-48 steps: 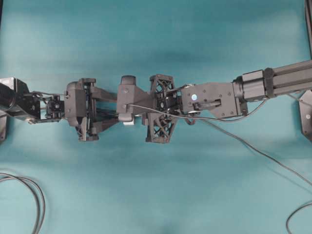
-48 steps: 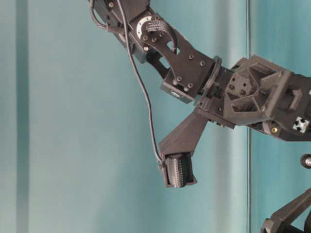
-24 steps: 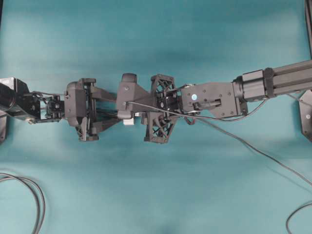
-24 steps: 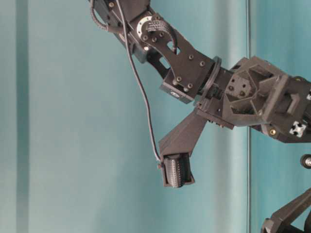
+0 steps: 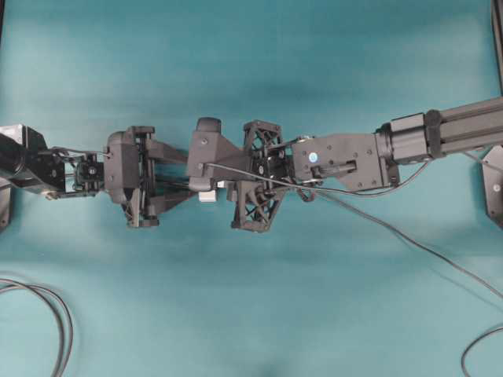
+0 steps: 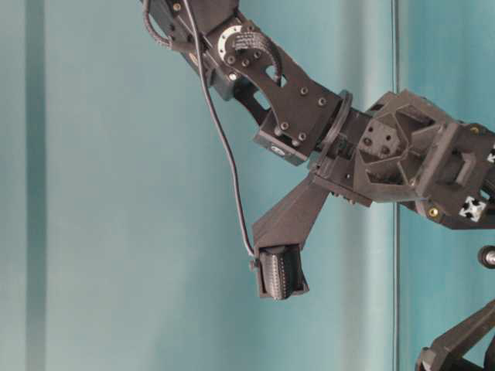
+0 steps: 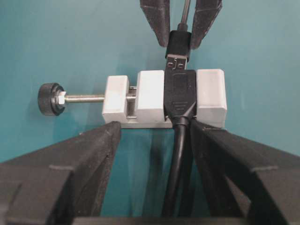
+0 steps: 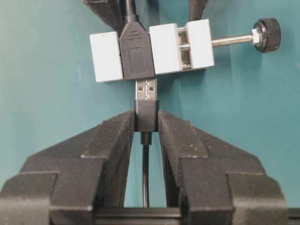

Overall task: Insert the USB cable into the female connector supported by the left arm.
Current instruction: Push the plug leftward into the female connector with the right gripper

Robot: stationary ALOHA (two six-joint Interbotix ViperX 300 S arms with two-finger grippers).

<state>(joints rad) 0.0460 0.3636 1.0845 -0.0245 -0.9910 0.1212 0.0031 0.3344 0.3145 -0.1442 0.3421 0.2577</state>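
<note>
The two arms meet nose to nose above the teal worktop (image 5: 251, 71), the left arm (image 5: 126, 174) coming in from the left of the overhead view and the right arm (image 5: 354, 161) from the right. The left gripper (image 7: 154, 136) has its jaws apart at the back of the female connector (image 7: 164, 98), a small white block with a black socket body clamped in it and a thin screw rod ending in a black knob (image 7: 50, 99) sticking out to one side; a thicker black lead (image 7: 176, 173) runs back from the socket between the jaws. The right gripper (image 8: 146, 123) has its jaws pressed on the dark plug of the USB cable (image 8: 146, 115), whose thin black cord passes back between the fingers. From the right wrist view the plug's grey metal tip (image 8: 146, 89) points straight at the socket mouth and its end meets the mouth, with most of the metal showing outside. From the left wrist view the plug (image 7: 178, 47) sits right at the top edge of the socket, in line with it. In the overhead view the white block (image 5: 207, 196) peeks out under the joined grippers, and thin cable (image 5: 409, 239) trails off across the worktop toward the right edge. Looped black cables (image 5: 55, 310) lie at the lower left.
</note>
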